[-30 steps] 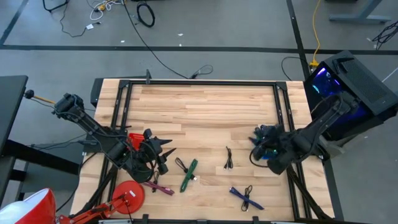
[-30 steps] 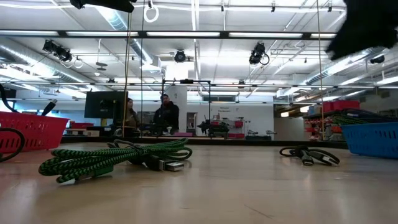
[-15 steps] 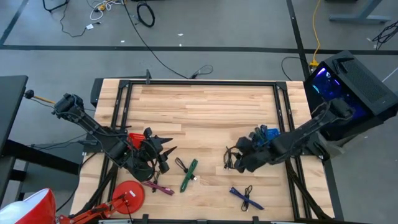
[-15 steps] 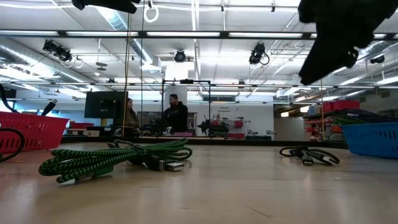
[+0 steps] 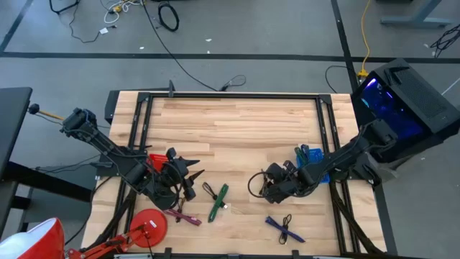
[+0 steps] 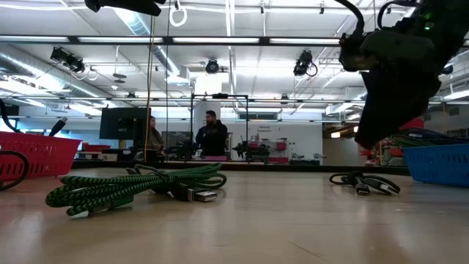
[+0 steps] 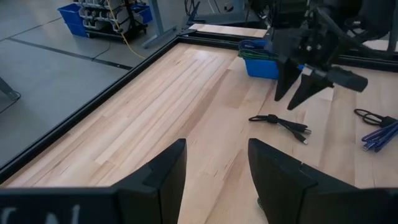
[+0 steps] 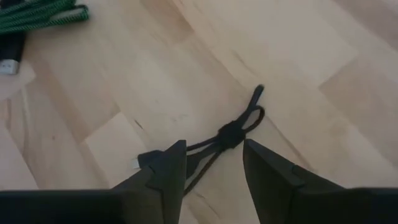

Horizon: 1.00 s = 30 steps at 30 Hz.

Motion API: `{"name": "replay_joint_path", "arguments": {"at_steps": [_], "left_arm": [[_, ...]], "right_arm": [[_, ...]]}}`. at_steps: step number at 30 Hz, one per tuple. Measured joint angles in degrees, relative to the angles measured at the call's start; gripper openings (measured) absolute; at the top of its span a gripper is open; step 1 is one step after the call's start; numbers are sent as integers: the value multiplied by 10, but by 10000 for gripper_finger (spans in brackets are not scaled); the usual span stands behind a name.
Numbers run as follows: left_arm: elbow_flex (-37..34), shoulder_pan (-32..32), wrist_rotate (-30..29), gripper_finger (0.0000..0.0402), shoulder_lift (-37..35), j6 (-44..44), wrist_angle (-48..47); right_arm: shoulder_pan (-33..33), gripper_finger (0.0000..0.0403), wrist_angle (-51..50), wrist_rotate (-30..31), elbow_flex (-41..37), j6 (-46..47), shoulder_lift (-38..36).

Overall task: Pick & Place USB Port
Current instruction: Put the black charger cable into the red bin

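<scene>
Poised above the small black bundled USB cable (image 8: 225, 138) on pale wood, right gripper (image 8: 211, 167) parted moderately, empty. Best lowered straight, jaws straddling the knotted middle. Left gripper (image 7: 214, 163) parted, idle, well apart.

Black cable (image 8: 227, 137); green-black braided cable (image 6: 135, 185); blue basket (image 6: 438, 163); red basket (image 6: 40, 154).

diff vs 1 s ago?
The right claw swung in from the table's right side toward the middle and now hangs open over the black cable, nothing gripped. The left claw, green cable and blue cable stayed put.
</scene>
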Motion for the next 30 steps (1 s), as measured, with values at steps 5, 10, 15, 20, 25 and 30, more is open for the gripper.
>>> {"name": "replay_joint_path", "arguments": {"at_steps": [5, 10, 15, 20, 25, 30], "left_arm": [[0, 0, 0, 177, 0, 0, 0], [0, 0, 0, 177, 0, 0, 0], [0, 0, 0, 177, 0, 0, 0], [0, 0, 0, 177, 0, 0, 0], [0, 0, 0, 177, 0, 0, 0], [0, 0, 6, 177, 0, 0, 0]], "right_arm": [[0, 159, 21, -14, 0, 5, 33], [0, 159, 35, -21, 0, 14, 54], [0, 159, 40, -28, 0, 29, 72], [-1, 158, 64, -23, 0, 30, 96], [-2, 109, 68, -15, 3, 28, 122], [-5, 15, 57, -18, 3, -12, 128]]}}
